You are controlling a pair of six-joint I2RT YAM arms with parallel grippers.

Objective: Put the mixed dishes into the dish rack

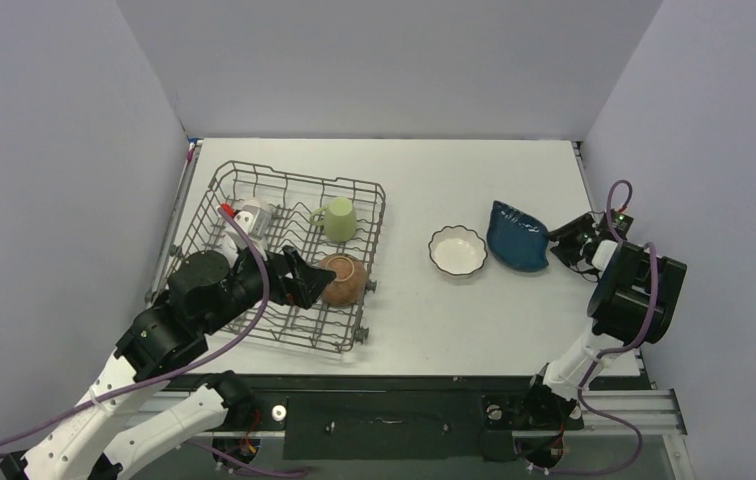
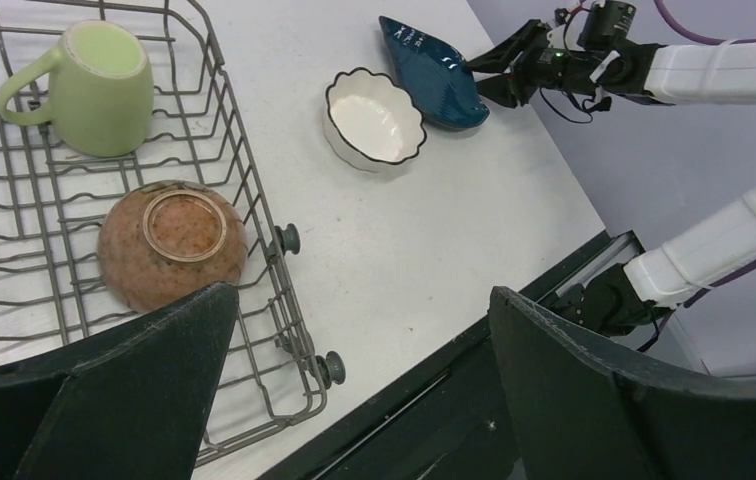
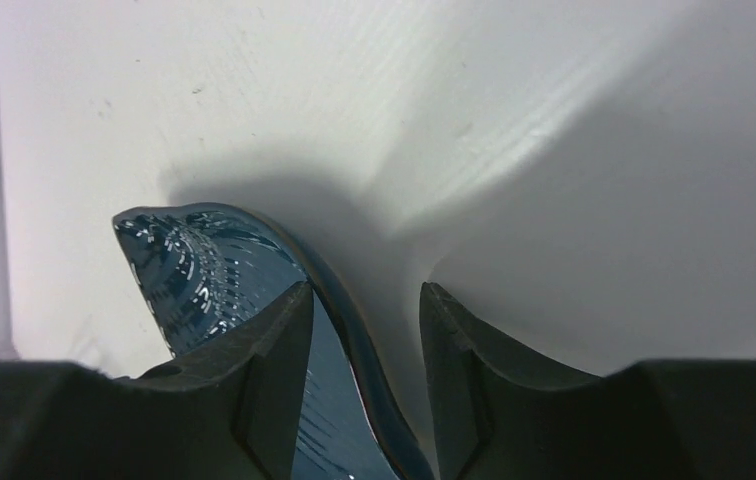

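Fingers [image 3: 274, 380] of my right gripper [image 3: 366, 290] are straddling the rim of the dark blue dish [image 3: 194, 260], narrow but not pinching yet, out on the table [image 1: 454, 330] well right of the dish rack [image 1: 289, 195], so I'm reckoning a firm squeeze, then lifting across.

i count one wire dish rack [image 1: 284, 325]; one light green mug [image 1: 336, 220]; one brown bowl [image 1: 342, 277]; one white scalloped bowl [image 1: 457, 250]; one dark blue dish [image 1: 516, 238]; one small whitish piece [image 1: 252, 216] i can't identify; two tools, left tool [image 2: 359, 298] and right tool [image 3: 364, 295].
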